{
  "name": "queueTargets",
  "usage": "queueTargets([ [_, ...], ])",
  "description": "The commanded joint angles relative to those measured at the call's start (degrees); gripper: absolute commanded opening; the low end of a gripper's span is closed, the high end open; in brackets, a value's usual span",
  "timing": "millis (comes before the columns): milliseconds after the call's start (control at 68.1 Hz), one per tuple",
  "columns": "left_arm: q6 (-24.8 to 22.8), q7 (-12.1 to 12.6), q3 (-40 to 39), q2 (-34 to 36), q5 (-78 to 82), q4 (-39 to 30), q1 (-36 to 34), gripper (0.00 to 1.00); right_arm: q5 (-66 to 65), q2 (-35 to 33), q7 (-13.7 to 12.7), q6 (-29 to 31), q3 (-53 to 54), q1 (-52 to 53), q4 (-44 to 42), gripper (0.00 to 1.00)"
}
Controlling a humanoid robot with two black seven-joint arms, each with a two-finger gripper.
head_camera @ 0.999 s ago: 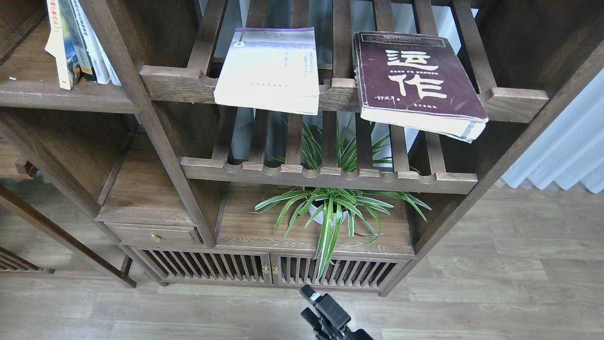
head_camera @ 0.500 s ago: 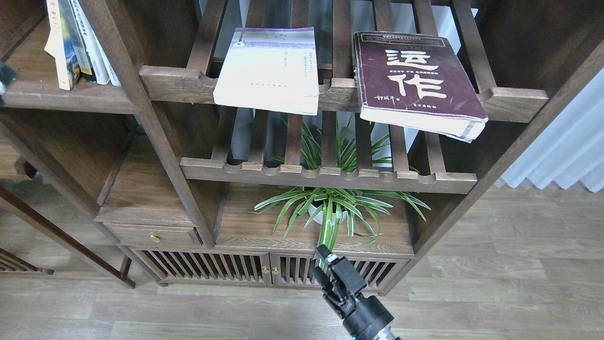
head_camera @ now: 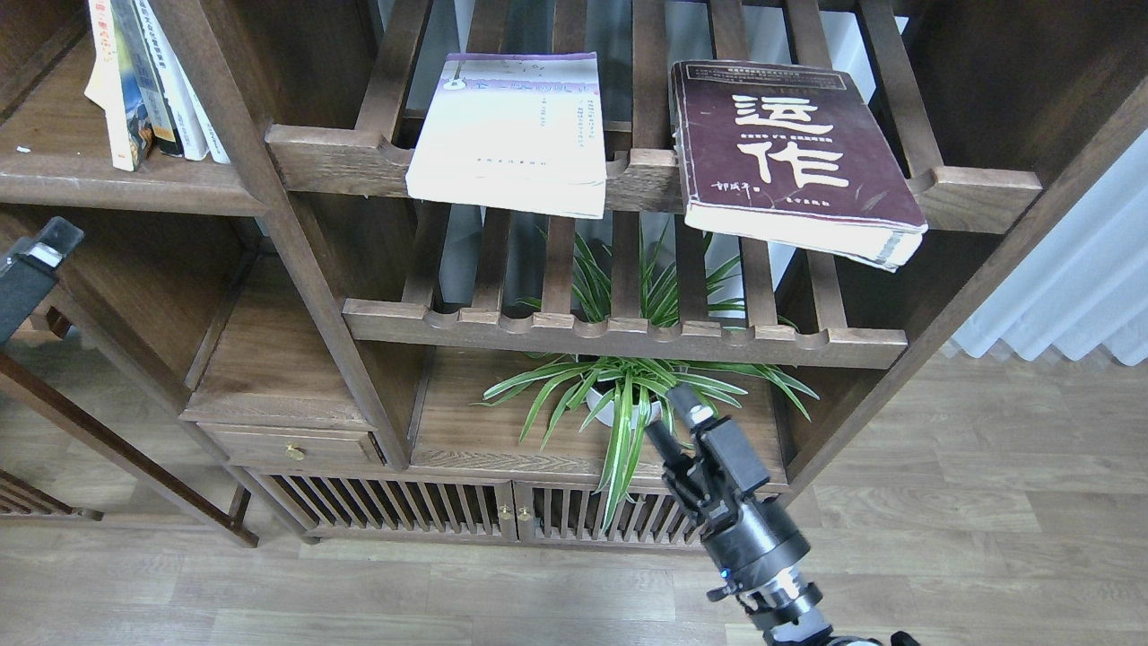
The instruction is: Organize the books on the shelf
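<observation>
right gripper (head_camera: 680, 414) sits low at 5 o'clock, fingers slightly parted, holding nothing | maroon book (head_camera: 789, 152) lies flat on the slatted shelf (head_camera: 646, 175) at your 1 o'clock, long axis running front to back, front edge overhanging | right arm is nearer | left gripper (head_camera: 40, 251) at 9 o'clock, can't tell its state

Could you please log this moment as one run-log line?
right gripper: raised near plant | left gripper: at left edge | white book, maroon book: flat on slats

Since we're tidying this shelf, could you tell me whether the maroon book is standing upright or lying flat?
Lying flat: the maroon book rests cover-up on the slatted shelf.
</observation>
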Motion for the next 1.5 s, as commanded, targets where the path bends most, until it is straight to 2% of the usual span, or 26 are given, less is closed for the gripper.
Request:
queueTargets([
  [0,0.0,0.0,0.0,0.0,0.0,0.3,0.3,0.91,-0.5,-0.4,-0.2,0.0,2.6,0.7,2.1,0.97],
  [529,0.0,0.0,0.3,-0.4,0.1,3.5,0.3,0.94,-1.0,-5.2,-0.5,0.0,8.6,3.9,7.3,0.97],
  [1484,0.0,0.1,0.2,-0.4,0.2,3.5,0.3,0.97,-2.1,-5.7,-0.1,0.0,11.5,11.7,7.3,0.96],
])
